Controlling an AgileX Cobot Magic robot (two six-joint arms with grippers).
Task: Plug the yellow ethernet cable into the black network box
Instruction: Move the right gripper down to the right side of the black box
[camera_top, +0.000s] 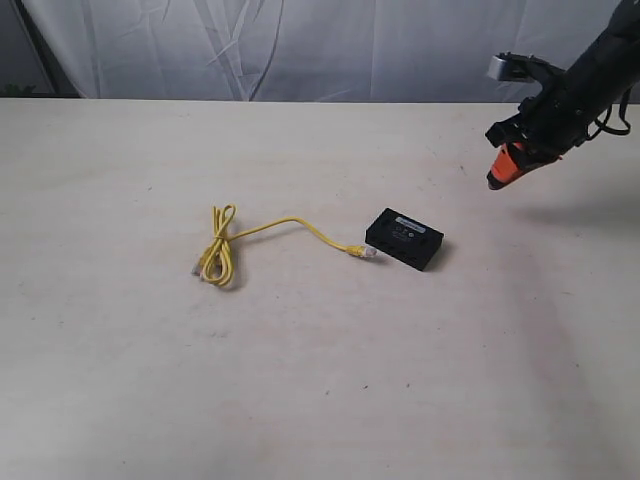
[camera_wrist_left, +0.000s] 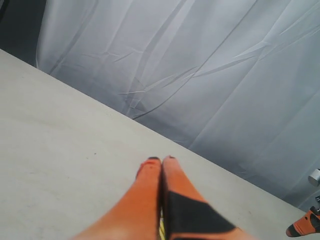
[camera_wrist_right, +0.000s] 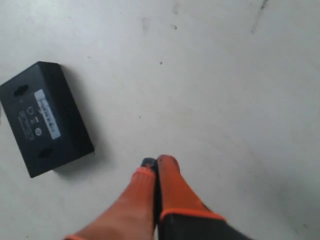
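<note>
1. Far left, seen only from its own wrist camera, the left gripper (camera_wrist_left: 161, 160) hangs above the pale table (camera_wrist_left: 60, 150). Its orange fingers (camera_wrist_left: 147, 175) are pressed tip to tip. A white curtain (camera_wrist_left: 200, 75) runs behind the table's far edge. Only a bit of the cable, and no box, shows in this view.
2. Left of centre on the table (camera_top: 300, 380), the yellow ethernet cable (camera_top: 219, 255) lies in a knotted bundle, with one clear plug (camera_top: 196, 268) at the bundle's near-left end. The bundle is well apart from both sets of fingers.
3. From the bundle, a single strand arcs right toward the middle of the table. It ends in a second clear plug (camera_top: 367, 254), which touches the left face of the black network box (camera_top: 404, 238). Whether this plug is seated in a port cannot be told.
4. The box lies flat just right of centre, with its pale label strip (camera_wrist_right: 47, 114) facing up.
5. At far right, the right gripper (camera_top: 497, 180) hovers off the table, well right of the box and beyond it. Its orange fingers (camera_wrist_right: 172, 182) are clenched together on nothing, and the box (camera_wrist_right: 45, 117) sits clear of their tips.
</note>
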